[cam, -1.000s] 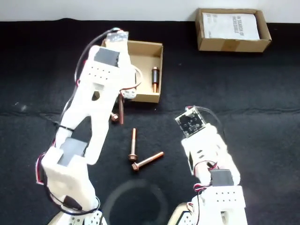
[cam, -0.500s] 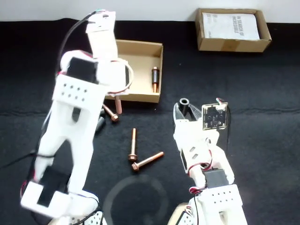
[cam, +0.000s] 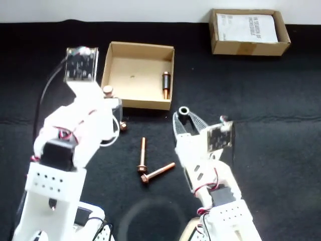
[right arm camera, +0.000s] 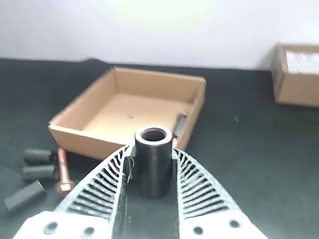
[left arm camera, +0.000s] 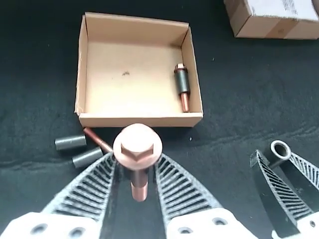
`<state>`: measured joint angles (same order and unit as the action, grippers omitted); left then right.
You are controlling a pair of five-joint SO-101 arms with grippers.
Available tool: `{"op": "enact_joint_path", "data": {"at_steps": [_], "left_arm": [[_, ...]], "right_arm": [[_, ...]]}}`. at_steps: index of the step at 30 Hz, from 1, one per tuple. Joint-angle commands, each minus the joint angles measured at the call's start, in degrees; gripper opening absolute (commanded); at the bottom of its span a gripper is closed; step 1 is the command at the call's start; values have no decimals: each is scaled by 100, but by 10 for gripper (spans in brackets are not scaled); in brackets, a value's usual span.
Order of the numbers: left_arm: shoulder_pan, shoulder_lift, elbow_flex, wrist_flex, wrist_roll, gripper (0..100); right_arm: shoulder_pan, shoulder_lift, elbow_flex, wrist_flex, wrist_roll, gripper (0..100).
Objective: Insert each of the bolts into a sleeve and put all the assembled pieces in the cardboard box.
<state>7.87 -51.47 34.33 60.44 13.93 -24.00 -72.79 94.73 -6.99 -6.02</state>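
Black-cloth counter (cam: 281,150), left hand (left arm camera: 135,162) clamped on a bolt (left arm camera: 137,147) head-up beside the cardboard box (cam: 130,75), right hand (right arm camera: 152,152) gripping a sleeve (right arm camera: 153,164) bore-up nearby, guessing that's to line them up; one finished piece (cam: 165,85) already boxed

Bright, even lighting casts only faint, soft shadows.

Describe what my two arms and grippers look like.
The left arm and right arm are white plastic shells with dark servo blocks, small holes, and red, black and white wires at the joints. The left gripper and right gripper have tapering, ribbed dark fingers on white bases.
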Motion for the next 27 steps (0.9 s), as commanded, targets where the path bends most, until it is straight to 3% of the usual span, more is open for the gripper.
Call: {"op": "enact_joint_path", "data": {"at_steps": [1,8,16,21,27], "left_arm": [[4,-488,523,-738,-26,8],[479,-549,1262,-2400,-26,8],[1552,-558,2686,-6075,-369,8],[2009,-549,2448,-6180,-941,8],[2185,-558,1640,-5029,-914,8]], "right_arm": [[-92,-22,400,-1024,9,7],[-57,-13,892,-1455,0,7],[-84,-4,892,-1446,-35,7],[-84,-4,892,-1437,-35,7],[-92,4,892,-1376,-18,7]]}}
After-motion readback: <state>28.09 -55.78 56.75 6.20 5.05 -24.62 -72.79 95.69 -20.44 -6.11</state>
